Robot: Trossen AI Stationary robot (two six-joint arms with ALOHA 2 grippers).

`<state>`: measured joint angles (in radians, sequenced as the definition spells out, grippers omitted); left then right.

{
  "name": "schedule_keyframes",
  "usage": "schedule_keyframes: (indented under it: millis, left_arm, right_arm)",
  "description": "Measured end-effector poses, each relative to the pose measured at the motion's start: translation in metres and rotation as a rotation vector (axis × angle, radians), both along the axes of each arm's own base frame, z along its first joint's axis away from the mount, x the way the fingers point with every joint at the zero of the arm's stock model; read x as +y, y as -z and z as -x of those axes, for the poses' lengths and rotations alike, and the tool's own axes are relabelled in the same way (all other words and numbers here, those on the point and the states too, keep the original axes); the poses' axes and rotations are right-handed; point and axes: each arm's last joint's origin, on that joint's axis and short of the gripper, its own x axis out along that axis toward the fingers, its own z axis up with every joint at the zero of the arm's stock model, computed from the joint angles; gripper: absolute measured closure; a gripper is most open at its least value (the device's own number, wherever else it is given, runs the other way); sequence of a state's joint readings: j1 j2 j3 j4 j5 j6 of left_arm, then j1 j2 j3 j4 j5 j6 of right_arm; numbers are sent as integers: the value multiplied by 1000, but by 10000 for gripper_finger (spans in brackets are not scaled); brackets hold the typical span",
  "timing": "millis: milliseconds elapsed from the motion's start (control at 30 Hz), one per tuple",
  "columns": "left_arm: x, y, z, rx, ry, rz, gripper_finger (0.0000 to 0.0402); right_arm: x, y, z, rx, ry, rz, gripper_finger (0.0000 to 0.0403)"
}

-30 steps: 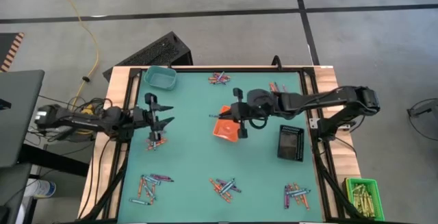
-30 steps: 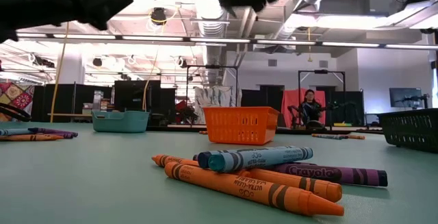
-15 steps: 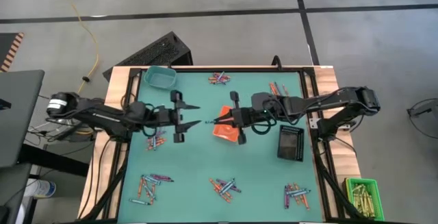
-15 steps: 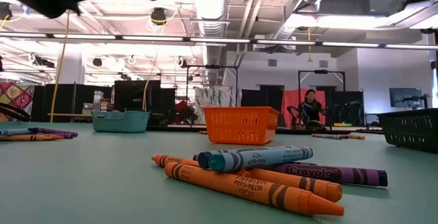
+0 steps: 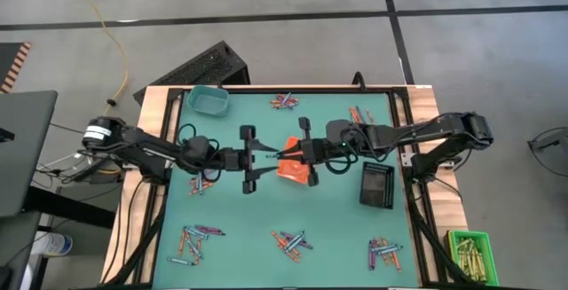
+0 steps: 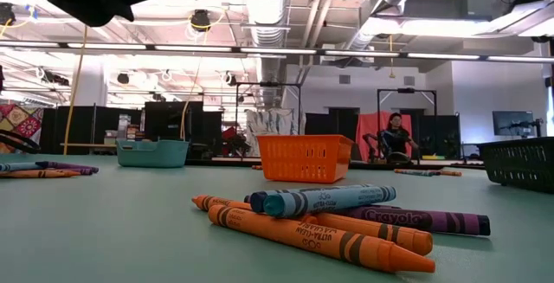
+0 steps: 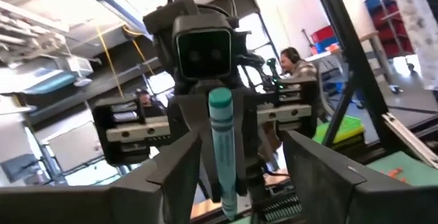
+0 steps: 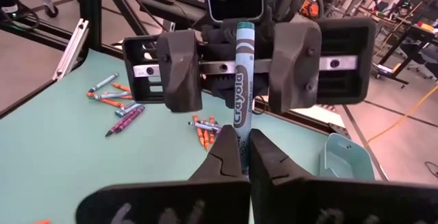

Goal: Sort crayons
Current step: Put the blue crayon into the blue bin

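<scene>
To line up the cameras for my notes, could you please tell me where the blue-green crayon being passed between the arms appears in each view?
High view: thin blue-green paper-wrapped crayon at table centre, between both end effectors, beside the orange mesh basket.
Low view: not visible; the basket is mid-picture.
Left wrist view: crayon upright at centre.
Right wrist view: crayon upright at centre, held by the right end effector.
Shared landmark: the orange basket.

Both arms are dark, near-black, built of slim jointed links. The left arm point(image 5: 142, 151) carries a white round cap at its shoulder joint and looped black cables along its links. The right arm point(image 5: 417, 130) has black cable loops near its wrist. Each gripper is a wide black bar with a silver slotted rail, two blocky dark fingers point(image 8: 183, 70) and a square black camera housing above.
</scene>
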<state>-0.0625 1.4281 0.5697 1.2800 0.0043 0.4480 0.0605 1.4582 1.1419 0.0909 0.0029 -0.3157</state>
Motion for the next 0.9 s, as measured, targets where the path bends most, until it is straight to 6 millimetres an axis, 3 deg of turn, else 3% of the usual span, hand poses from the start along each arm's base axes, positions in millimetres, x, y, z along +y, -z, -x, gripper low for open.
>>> schedule_keyframes:
  millis: [533, 767, 900]
  left_arm:
    - [-2, 2, -1, 26, -71, -53, 376]
    - [-2, 4, -1, 40, -68, -57, 395]
    - [-1, 4, -1, 57, -123, -76, 396]
  right_arm:
    - [-1, 1, 0, 12, 1, 3, 399]
    - [-2, 2, 0, 25, 6, 4, 396]
    - [-4, 4, 1, 41, 75, 10, 368]
